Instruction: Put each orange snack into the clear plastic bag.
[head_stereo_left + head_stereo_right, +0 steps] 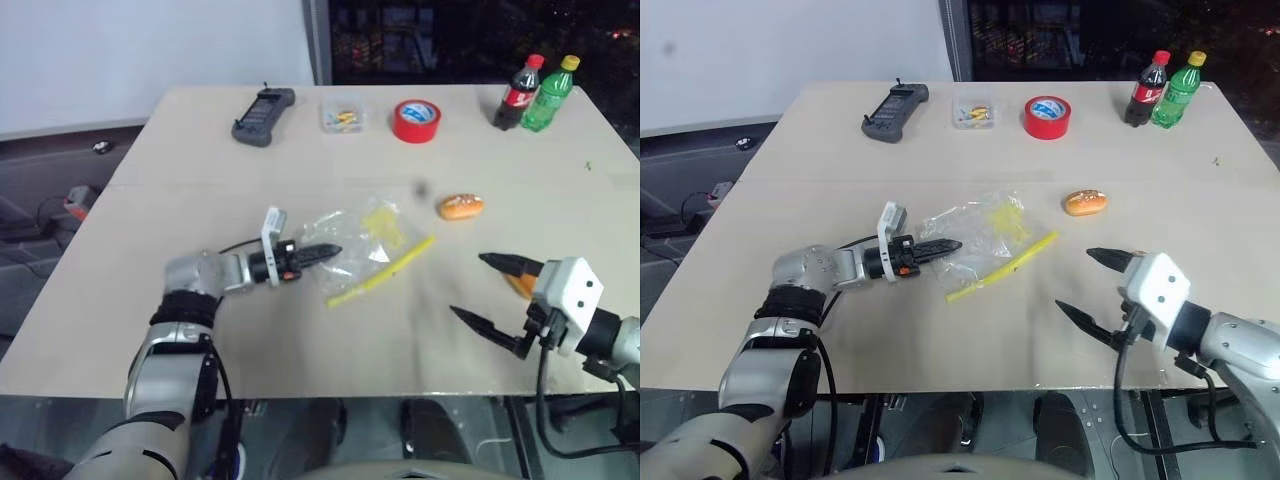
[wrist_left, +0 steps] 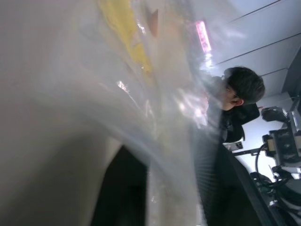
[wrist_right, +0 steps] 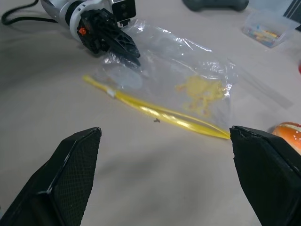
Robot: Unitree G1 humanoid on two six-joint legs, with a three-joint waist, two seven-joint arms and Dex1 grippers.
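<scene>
While the left gripper (image 1: pixel 330 251) is pinching its jaws on the left side of the clear plastic bag (image 1: pixel 372 243) lying mid-counter, it should be lifting gently to gape the mouth; the right gripper (image 1: pixel 482 292) is moving, jaws apart, near an orange snack (image 1: pixel 461 206).

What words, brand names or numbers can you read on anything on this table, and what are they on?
None reads clearly.
Dark cola bottle, red label: white lettering, too blurred to read.
Green soda bottle: label too small to read.
Red tape roll: no legible print.
Black handheld controller: no readable markings.
Clear bag: yellow printed picture, no readable words.
</scene>
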